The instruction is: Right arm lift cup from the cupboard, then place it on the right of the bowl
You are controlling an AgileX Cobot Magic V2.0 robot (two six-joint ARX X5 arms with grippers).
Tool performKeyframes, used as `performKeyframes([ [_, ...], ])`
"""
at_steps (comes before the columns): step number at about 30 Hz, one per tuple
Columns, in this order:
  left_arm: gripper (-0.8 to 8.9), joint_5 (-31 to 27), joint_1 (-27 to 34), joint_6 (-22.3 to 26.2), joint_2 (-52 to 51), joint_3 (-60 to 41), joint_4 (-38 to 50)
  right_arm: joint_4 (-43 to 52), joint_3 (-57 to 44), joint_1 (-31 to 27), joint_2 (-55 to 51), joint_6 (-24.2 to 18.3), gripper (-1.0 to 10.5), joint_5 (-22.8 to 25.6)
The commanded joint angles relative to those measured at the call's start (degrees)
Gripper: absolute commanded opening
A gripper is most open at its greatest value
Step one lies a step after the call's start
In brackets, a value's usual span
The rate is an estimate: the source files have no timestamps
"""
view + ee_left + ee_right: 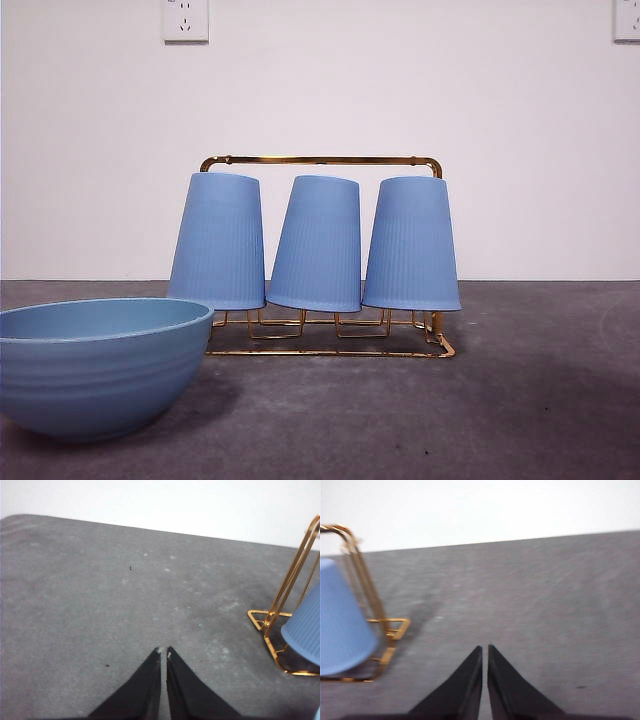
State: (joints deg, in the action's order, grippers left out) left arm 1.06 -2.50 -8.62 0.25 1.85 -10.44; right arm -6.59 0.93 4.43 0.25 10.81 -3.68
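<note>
left end effector [163, 652] closed, right end effector [485, 649] closed

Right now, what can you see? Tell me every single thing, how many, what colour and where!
Cups: three, periwinkle blue, upside down on the rack's pegs, side by side: left cup, middle cup, right cup.
Rack: one, gold wire, on the table behind the bowl.
Bowl: one, blue-teal, near the camera at the front view's left, upright.
Table: one, dark grey.
Wall sockets: two, white, on the white wall above: one, another.
Left claw: black, shut, holding nothing, over bare table beside the rack.
Right claw: black, shut, holding nothing, over bare table beside the rack.
</note>
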Motion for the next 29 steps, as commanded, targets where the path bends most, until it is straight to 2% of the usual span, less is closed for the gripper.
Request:
performKeyframes([
  [1,0.15,0.57,-0.15,-4.87,0.11,-0.46,-0.33,0.55,-0.04,-0.04,0.00,7.28,0.1,-2.08],
  [3,0.15,0.68,-0.74,-6.95,0.42,0.74,-0.33,0.50,0.57,0.13,0.00,10.16,0.1,-2.56],
  [9,0.15,0.66,-2.49,-9.70,3.98,6.73,-0.28,0.20,5.66,1.18,1.20,14.91,0.1,-2.60],
  [14,0.15,0.92,-3.37,-11.06,9.77,12.00,-0.39,-1.53,12.76,1.84,6.01,16.17,0.1,-2.82],
  [15,0.15,1.44,-3.89,-11.58,13.62,15.98,-0.52,-2.64,17.44,1.88,10.05,16.15,0.1,-4.94],
  [21,0.15,4.24,-4.46,-10.75,22.34,25.94,-3.30,-6.95,26.84,1.88,18.82,15.23,0.1,-12.39],
  [29,0.15,15.76,-5.40,-8.37,34.58,37.66,-8.85,-16.26,38.62,1.88,29.86,7.21,0.1,-23.78],
])
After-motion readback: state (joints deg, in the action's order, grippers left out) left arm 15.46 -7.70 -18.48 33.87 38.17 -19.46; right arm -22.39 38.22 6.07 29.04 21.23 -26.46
